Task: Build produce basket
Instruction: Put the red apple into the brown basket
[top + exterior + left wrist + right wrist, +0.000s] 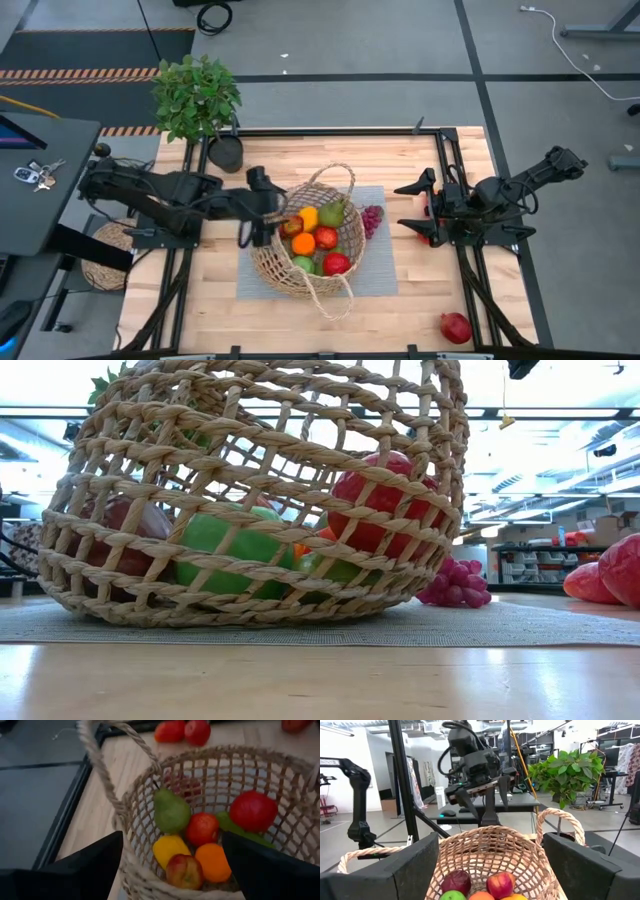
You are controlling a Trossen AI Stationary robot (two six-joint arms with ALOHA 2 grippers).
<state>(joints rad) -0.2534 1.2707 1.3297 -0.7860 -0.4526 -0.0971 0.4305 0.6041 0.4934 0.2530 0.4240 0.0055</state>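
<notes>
High view puts the basket mid-frame on its mat, left gripper spread wide at its rim, right gripper wide too; a nudge could tip it, spilling produce.

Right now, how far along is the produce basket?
Mostly filled: the basket holds a pear, orange and apples. The left gripper hovers open at its rim, holding nothing; the right gripper waits open. Left out: grapes beside it and a pomegranate.
</notes>
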